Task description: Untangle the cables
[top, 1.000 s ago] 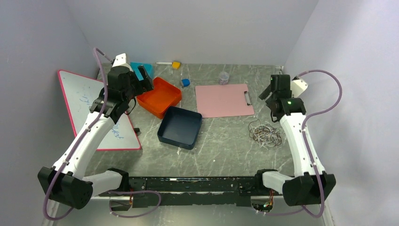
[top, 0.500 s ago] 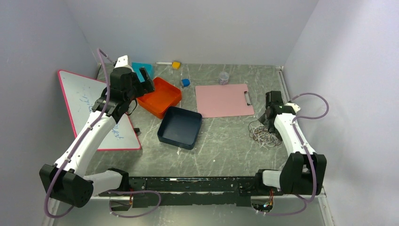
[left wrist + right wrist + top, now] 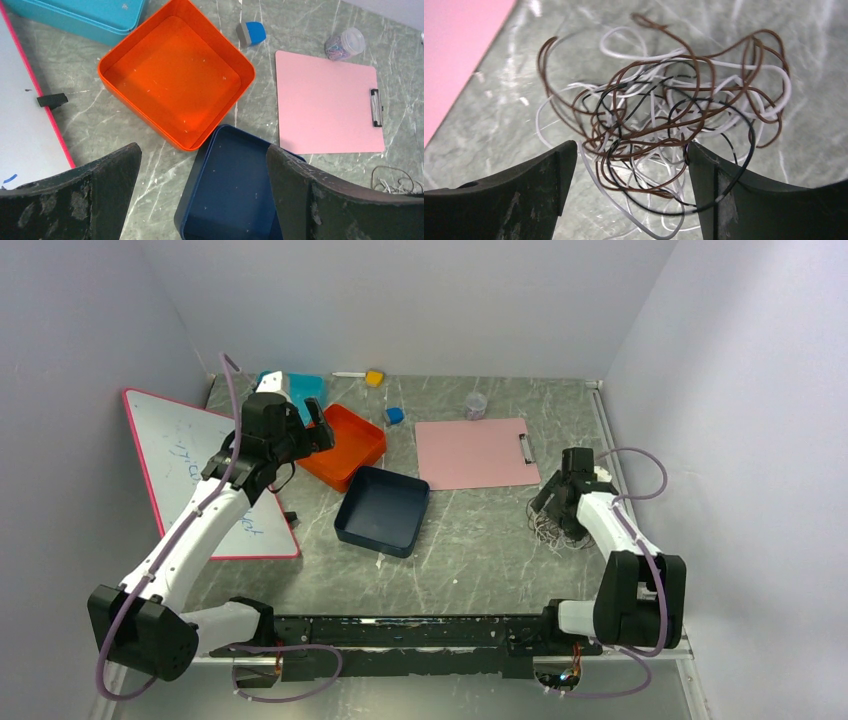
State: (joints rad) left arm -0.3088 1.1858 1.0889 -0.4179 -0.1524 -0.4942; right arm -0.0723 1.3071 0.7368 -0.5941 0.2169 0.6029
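Cables (image 3: 556, 530) (white, brown, black, one tangle) are seen on the bench (image 3: 480, 550) at right of the top view, below the pink clipboard (image 3: 475, 452). Right hand (image 3: 630, 150) is spread, with the tangle framed between its jaws. Left hand (image 3: 202, 150) is held spread above the orange tray (image 3: 175, 75), upper left.

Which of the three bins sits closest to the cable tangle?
The navy blue bin, the frontmost of the three. The orange bin and teal bin lie farther from the cable tangle, toward the back left.

From above, the right pincer (image 3: 552, 504) hides part of the cables (image 3: 556, 532).
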